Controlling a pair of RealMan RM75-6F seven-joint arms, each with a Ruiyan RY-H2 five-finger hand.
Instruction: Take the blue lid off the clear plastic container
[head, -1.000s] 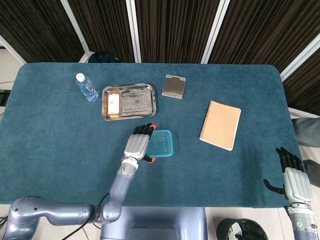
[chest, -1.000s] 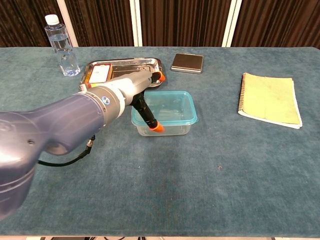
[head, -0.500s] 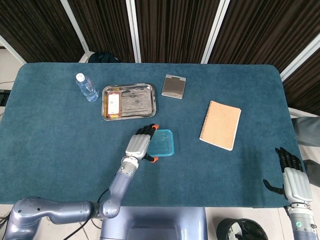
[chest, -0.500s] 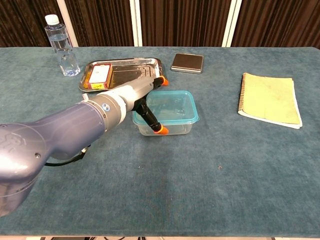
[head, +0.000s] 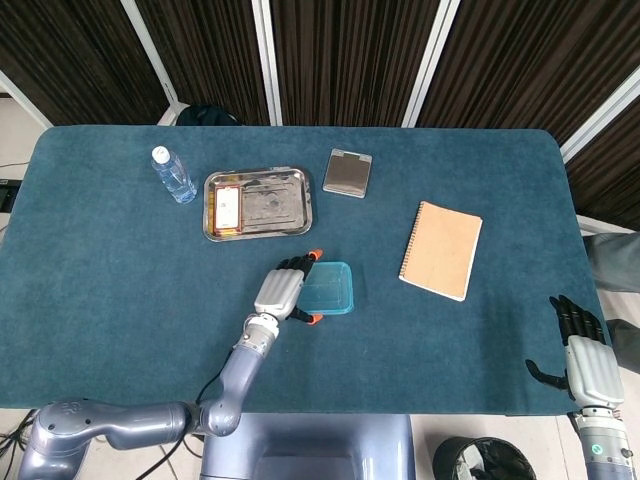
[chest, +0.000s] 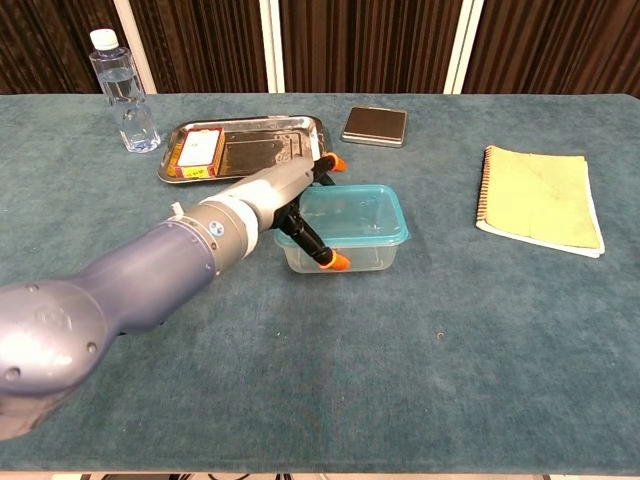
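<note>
Teal worktop (head: 120, 290); clear plastic container (chest: 345, 245) mid-worktop, blue lid (chest: 355, 213) on. Left hand (head: 283, 291) against container's left side, fingers spread around it, grip unclear. Right hand (head: 583, 360) above the worktop's front right corner, fingers spread, holding nothing.

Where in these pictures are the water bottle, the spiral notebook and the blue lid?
water bottle (chest: 125, 95), chest view, on its clear body.
spiral notebook (head: 441, 249), head view, middle of its brown cover.
blue lid (chest: 358, 212), chest view, on its top face.
</note>
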